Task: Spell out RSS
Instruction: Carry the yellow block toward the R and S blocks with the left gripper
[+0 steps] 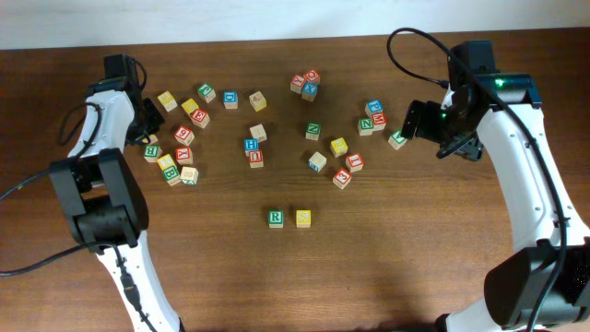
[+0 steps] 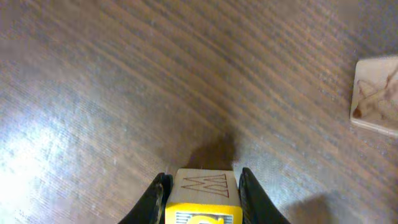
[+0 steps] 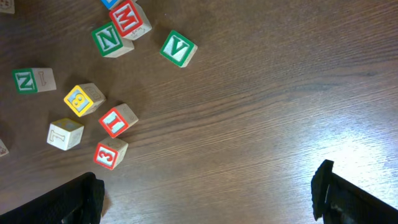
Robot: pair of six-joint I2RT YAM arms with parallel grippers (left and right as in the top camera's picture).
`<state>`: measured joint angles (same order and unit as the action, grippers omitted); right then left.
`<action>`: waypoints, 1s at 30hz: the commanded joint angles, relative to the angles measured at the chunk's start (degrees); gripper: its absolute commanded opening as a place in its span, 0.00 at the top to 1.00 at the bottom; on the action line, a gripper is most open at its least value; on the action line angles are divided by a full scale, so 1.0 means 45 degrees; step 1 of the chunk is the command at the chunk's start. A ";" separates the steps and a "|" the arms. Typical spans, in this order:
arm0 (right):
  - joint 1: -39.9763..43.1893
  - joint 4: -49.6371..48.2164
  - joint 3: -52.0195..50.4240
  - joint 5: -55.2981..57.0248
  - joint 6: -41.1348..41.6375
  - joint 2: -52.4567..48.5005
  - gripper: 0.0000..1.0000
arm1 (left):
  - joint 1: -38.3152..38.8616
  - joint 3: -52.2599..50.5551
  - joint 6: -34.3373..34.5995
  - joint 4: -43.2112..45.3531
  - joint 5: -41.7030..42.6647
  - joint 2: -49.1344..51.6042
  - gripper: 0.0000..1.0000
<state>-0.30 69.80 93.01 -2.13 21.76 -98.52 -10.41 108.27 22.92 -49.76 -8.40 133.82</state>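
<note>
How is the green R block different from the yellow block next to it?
The green R block has a white face with a green letter; the yellow block has a yellow face. The R block lies left, the yellow block right. Both are small cubes, side by side.

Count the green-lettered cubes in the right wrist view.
3: V cube top centre, N cube beside red M cube, second N cube at left edge; more possibly off-frame.

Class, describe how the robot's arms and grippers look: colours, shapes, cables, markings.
Left arm and right arm: white curved shells, black joint blocks, black cables trailing. A green light marks the right one. Left gripper and right gripper are black.
</note>
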 commanded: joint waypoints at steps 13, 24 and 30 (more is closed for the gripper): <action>0.0073 -0.0029 0.0117 0.0204 -0.0117 0.0063 0.02 | 0.0748 0.0107 -0.0015 -0.3123 0.9185 -0.6246 0.92; 0.0073 -0.0029 0.0117 0.0204 -0.0117 0.0063 0.02 | 0.7276 -0.0816 0.1107 -0.4692 0.5017 -0.6169 0.89; 0.0068 -0.0029 0.0117 0.0204 -0.0117 0.0063 0.02 | 1.0161 -0.2987 0.2807 -0.3342 0.3021 -0.6154 0.90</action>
<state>-0.30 69.84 93.01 -2.13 21.80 -98.52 30.02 100.44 29.54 -67.44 13.43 105.75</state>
